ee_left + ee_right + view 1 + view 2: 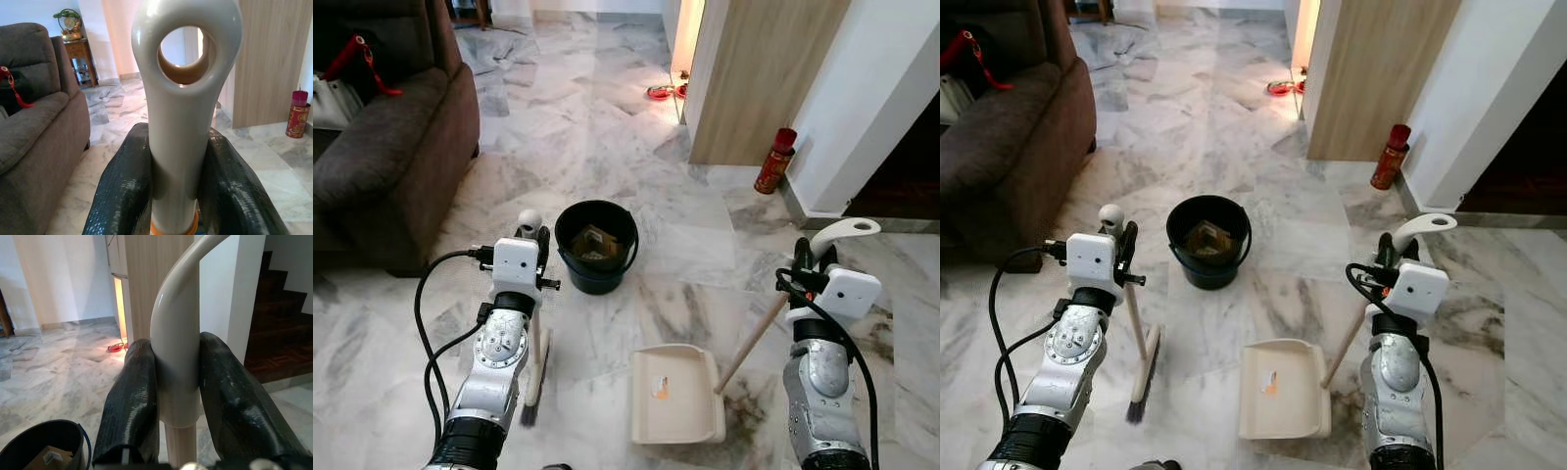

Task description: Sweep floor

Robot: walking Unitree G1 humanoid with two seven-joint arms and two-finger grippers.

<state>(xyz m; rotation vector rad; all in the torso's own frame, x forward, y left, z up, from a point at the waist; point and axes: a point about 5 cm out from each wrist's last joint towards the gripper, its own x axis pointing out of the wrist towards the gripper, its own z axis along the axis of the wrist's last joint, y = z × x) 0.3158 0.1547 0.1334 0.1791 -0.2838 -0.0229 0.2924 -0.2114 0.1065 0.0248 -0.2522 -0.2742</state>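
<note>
A dark brown sofa (pixel 382 147) stands at the robot's left on the marble floor (pixel 607 98). A black bucket (pixel 596 245) holding debris sits ahead, between the two arms. The cream dustpan (pixel 675 397) lies flat on the floor, its wooden shaft rising to the right gripper (pixel 177 377), which is clenched on the curved handle. The left gripper (pixel 177 181) is clenched on the broom (pixel 533 377) handle; its bristles touch the floor left of the dustpan. A red canister (pixel 775 162) stands beside the wall.

Bucket (pixel 596 245) ahead centre; broom (pixel 534 367) left, dustpan (pixel 675 394) right; sofa (pixel 382 157) far left
</note>
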